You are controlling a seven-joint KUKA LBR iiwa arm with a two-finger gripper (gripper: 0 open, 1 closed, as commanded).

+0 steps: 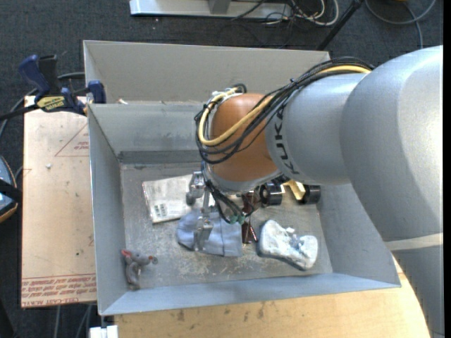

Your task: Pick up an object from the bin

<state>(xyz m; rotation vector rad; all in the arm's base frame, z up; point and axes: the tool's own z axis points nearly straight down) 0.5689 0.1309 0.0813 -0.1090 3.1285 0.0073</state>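
Note:
My gripper (205, 232) reaches down into the middle of the bin, its metal fingers resting on a crumpled blue-grey cloth (220, 240). Whether the cloth is between the fingers is hidden. A white packet with a printed label (166, 197) lies flat just left of the gripper. A white lumpy thing with pale blue patches (287, 244) sits to the right of the cloth. Behind it, partly under the arm, lies a black and yellowish cylindrical object (292, 191).
A small grey and reddish metal piece (134, 265) lies in the front left corner of the bin. The arm with its orange cover and yellow cables hangs over the bin's centre and right side. The bin's walls slope steeply inward.

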